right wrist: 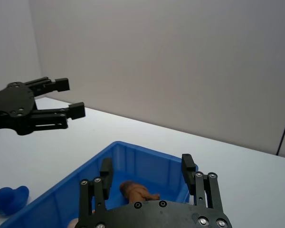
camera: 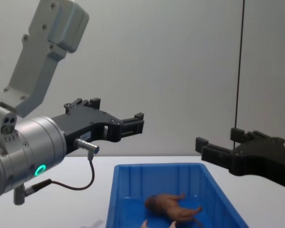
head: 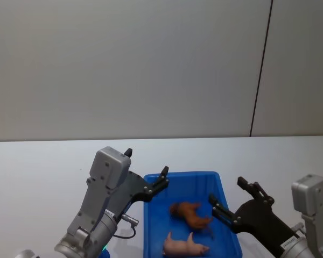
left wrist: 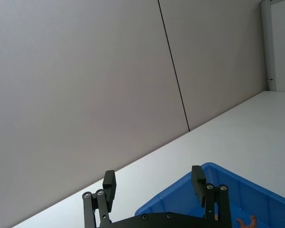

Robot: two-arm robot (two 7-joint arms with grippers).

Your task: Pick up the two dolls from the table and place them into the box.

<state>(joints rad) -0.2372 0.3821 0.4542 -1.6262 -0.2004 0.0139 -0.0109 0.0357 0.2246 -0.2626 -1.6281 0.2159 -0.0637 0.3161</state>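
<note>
Holding L gripper [head: 147, 162] & R gripper [head: 226, 190] spread, empty, by left/right rims of bright blue rectangular plastic bin [head: 188, 175], w/ small brown plastic lion [head: 191, 213] + pale pink plastic animal [head: 183, 246] lying inside, prob. task done.

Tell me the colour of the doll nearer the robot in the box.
Pale pink; the doll shows best in the head view, beside the brown doll.

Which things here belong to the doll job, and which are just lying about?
Job: brown lion and pink animal, both lying in the blue box; white table; left gripper and right gripper, open, near the box.
Lying about: blue toy duck on the table outside the box.
</note>
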